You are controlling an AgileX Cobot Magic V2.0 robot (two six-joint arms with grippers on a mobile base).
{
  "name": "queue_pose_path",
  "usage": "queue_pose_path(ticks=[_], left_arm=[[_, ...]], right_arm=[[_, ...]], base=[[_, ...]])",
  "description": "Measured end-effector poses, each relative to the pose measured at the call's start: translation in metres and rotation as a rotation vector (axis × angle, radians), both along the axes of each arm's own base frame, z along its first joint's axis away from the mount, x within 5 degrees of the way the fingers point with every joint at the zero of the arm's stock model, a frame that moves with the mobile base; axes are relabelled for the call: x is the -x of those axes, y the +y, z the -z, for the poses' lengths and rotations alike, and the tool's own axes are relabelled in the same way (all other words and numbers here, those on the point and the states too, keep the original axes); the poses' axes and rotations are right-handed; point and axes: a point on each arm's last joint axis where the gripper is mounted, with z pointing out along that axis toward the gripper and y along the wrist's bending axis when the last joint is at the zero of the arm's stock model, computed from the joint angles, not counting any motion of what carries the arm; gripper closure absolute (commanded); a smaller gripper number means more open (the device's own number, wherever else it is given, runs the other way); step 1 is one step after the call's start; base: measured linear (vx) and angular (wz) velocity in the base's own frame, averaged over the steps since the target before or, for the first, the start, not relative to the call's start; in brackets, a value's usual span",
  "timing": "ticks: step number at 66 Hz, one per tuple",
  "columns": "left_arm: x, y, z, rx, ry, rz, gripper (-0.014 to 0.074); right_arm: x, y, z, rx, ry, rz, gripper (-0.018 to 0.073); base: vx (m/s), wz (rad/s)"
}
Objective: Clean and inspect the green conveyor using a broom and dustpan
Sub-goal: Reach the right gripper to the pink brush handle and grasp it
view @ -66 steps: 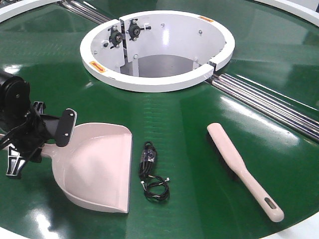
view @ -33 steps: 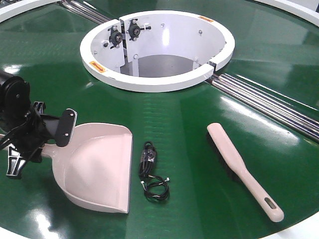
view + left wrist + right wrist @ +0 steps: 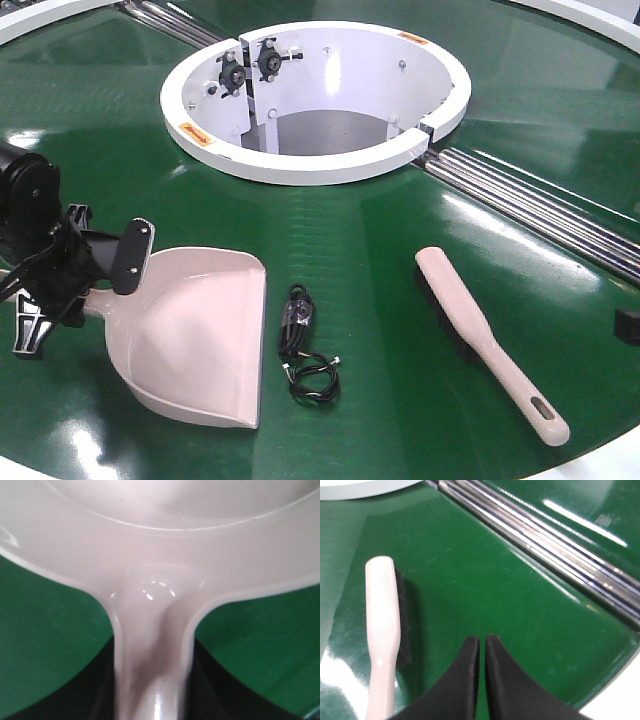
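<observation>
The pink-beige dustpan (image 3: 195,335) lies on the green conveyor (image 3: 400,230) at the left, lip toward the right. My left gripper (image 3: 85,295) is shut on the dustpan's handle. In the left wrist view, the handle (image 3: 152,680) runs between the dark fingers (image 3: 95,690), which press on both of its sides. The pink-beige broom (image 3: 480,335) lies on the belt at the right, black bristles on its left edge. My right gripper (image 3: 482,640) is shut and empty, hovering over the belt just right of the broom (image 3: 382,610). Its tip shows at the right edge of the front view (image 3: 628,325).
A black coiled cable (image 3: 305,350) lies between dustpan and broom. The white ring-shaped housing (image 3: 315,95) with a deep opening stands behind. Silver rollers (image 3: 540,215) cross the belt at the right and also show in the right wrist view (image 3: 545,535). The belt's white rim (image 3: 610,465) is at the front right.
My right gripper's tip has come into the front view at the right edge. The dustpan, broom and left gripper have not visibly moved.
</observation>
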Motion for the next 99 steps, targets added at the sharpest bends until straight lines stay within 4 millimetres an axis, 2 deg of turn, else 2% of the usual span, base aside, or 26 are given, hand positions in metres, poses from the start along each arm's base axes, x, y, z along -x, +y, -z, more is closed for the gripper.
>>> queue_pose_path(ticks=[5,21,28,38,45,57,71,90,99], left_arm=[[0.0,0.0,0.0,0.001,0.0,0.0,0.0603],[0.0,0.0,0.0,0.001,0.0,0.0,0.0603],[0.0,0.0,0.0,0.002,0.0,0.0,0.0603],[0.0,0.0,0.0,0.002,0.0,0.0,0.0603],[0.0,0.0,0.0,0.002,0.0,0.0,0.0603],[0.0,0.0,0.0,0.001,0.001,0.001,0.0603],[0.0,0.0,0.0,0.001,0.001,0.002,0.0603],[0.0,0.0,0.0,0.001,0.001,0.002,0.0603],[0.0,0.0,0.0,0.001,0.001,0.002,0.0603]], right_arm=[[0.0,-0.001,-0.005,0.014,0.015,-0.001,0.0406],[-0.011,0.002,-0.017,0.024,0.156,-0.052,0.004],[-0.022,0.007,-0.02,-0.013,0.208,-0.09,-0.0043],[-0.037,0.021,-0.02,-0.039,0.27,-0.182,-0.0021],[-0.047,0.042,-0.019,-0.034,0.304,-0.262,0.0004],[-0.065,0.069,-0.005,0.023,0.448,-0.285,0.0005],[-0.093,0.084,0.029,0.09,0.641,-0.281,0.0005],[-0.116,0.092,0.081,0.13,0.83,-0.27,0.0008],[-0.121,0.094,0.101,0.14,0.899,-0.263,0.0066]], base=[[0.0,0.0],[0.0,0.0],[0.0,0.0],[0.0,0.0],[0.0,0.0],[0.0,0.0],[0.0,0.0],[0.0,0.0],[0.0,0.0]])
